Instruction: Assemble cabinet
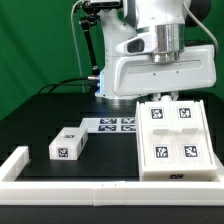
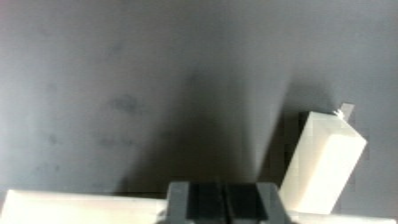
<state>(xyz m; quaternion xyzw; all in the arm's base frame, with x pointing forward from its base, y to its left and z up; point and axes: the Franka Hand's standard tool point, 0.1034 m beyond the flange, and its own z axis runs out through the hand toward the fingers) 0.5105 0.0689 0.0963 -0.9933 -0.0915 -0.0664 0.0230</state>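
White matte block (image 1: 68, 143): a small tagged cabinet piece lying flat on the black table (image 1: 30, 115), toward the exterior view's left — right beside the marker board's left end and untouched.
Marker board (image 1: 116, 124): flat at mid-table, just beside the arm's base.
Cabinet shell (image 1: 172, 140): the large boxy part at the exterior view's right, four tags on its upper face, tilted toward the camera.
Gripper (image 2: 226, 203): directly above the shell's far edge; its fingers (image 2: 251, 200) seem pressed together in the wrist view — though only their tips show.
White rail (image 1: 60, 186): edges the table's near side, not part of the build.
Step in hand: judged as positioning or bracing the shell before a smaller part goes in.
Next move: likely calls for a clean, square grip on the shell's edge or a reach across to the small block.
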